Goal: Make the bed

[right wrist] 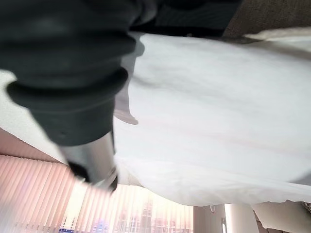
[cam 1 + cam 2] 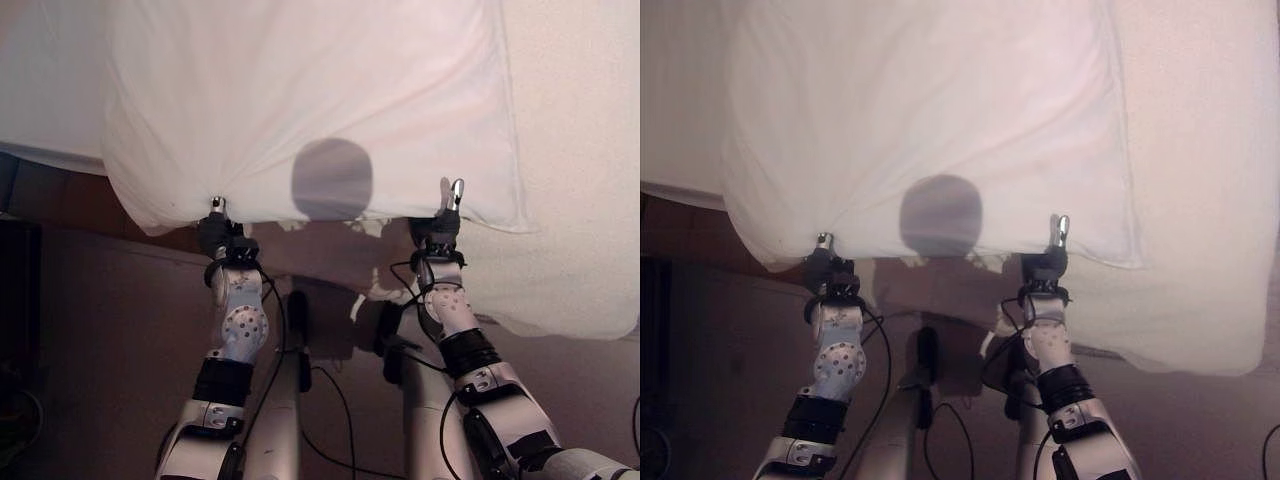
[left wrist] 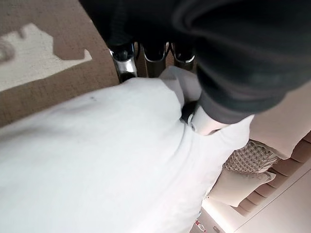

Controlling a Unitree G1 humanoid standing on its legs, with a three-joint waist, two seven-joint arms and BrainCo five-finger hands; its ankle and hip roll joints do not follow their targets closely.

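Note:
A large white pillow (image 2: pixel 310 100) hangs out over the near edge of the bed, its lower edge towards me. My left hand (image 2: pixel 222 236) grips that edge near the pillow's left corner. In the left wrist view its fingers (image 3: pixel 124 60) curl over a bunched fold of the white cloth (image 3: pixel 121 145). My right hand (image 2: pixel 443 222) is open at the same edge near the right corner, with one silver finger (image 2: pixel 456 190) lying up on top of the pillow. The right wrist view has the pillow's cloth (image 1: pixel 218 111) running past the thumb (image 1: pixel 95 167).
A white textured blanket (image 2: pixel 585 150) covers the bed to the right and droops over its edge. A pale sheet (image 2: pixel 45 90) lies to the left. Brown carpet (image 2: pixel 100 330) lies below. A patterned cushion (image 3: pixel 250 158) and slatted blinds (image 1: pixel 39 199) are beyond.

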